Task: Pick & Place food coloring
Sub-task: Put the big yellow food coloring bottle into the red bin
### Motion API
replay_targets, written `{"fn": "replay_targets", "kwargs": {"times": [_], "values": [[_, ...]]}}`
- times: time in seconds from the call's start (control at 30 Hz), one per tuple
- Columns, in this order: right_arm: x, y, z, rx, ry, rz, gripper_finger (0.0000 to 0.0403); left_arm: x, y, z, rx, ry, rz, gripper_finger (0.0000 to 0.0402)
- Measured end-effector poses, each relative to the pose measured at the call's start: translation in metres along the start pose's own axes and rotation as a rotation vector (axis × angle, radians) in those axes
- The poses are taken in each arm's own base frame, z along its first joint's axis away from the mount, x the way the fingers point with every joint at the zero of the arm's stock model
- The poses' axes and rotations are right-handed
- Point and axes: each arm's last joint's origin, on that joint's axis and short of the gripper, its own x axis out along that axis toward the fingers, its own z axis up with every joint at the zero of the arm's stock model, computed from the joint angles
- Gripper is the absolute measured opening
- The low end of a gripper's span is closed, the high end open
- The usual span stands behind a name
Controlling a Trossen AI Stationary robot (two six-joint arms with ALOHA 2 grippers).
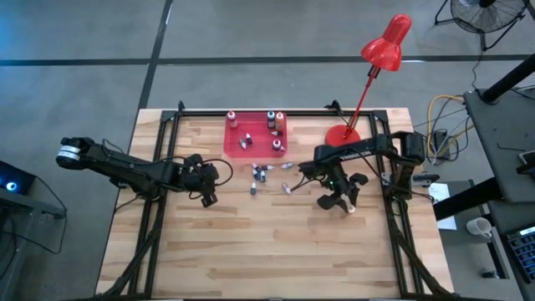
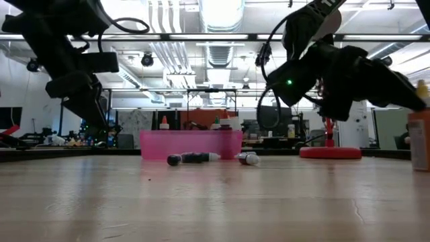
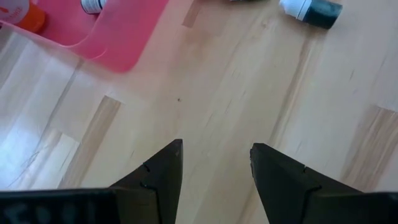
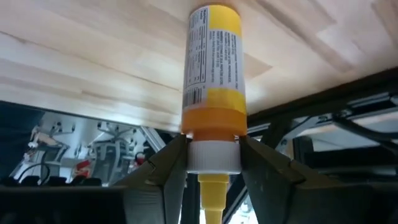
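The wooden table (image 1: 276, 251) carries a flat pink-red tray (image 1: 256, 134) near its far edge, and a red desk lamp (image 1: 384, 50) stands on its round base just to the tray's right. The left arm reaches in low from the left, and its left gripper (image 1: 209, 191) hangs over bare wood left of the loose bottles, fingers (image 3: 163, 171) spread apart with nothing between them. The right gripper (image 1: 338, 201) sits right of centre, raised above the tabletop, clenched on a yellow food coloring bottle (image 4: 213, 74) at the white collar, its fingertips (image 4: 166, 162) pressing each side and the yellow nozzle pointing toward the wrist. A few small bottles (image 1: 272, 122) stand or lie inside the tray, and several more lie scattered (image 1: 261, 173) on the wood just in front of it, among them a dark one with a white cap (image 3: 311, 11)
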Motion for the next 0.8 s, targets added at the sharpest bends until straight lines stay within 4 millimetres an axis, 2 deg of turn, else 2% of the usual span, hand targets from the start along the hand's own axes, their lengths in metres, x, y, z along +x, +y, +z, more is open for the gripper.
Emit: {"fn": "replay_targets", "kwargs": {"times": [0.17, 0.53, 0.7, 0.8], "values": [[-0.01, 0.007, -0.002, -0.047, -0.043, 0.017, 0.0154, 0.002, 0.0, -0.002, 0.0, 0.003, 0.001, 0.0161], [-0.027, 0.018, -0.007, -0.099, -0.114, 0.034, 0.0215, 0.002, 0.0, -0.002, -0.004, -0.004, -0.002, 0.0161], [-0.038, 0.016, -0.015, -0.109, -0.235, -0.072, 0.0232, 0.002, 0.0, -0.001, -0.007, -0.01, -0.005, 0.0161], [-0.045, 0.014, -0.026, -0.174, -0.34, -0.165, 0.0237, 0.002, -0.001, -0.001, -0.007, -0.012, -0.006, 0.0161]]}}
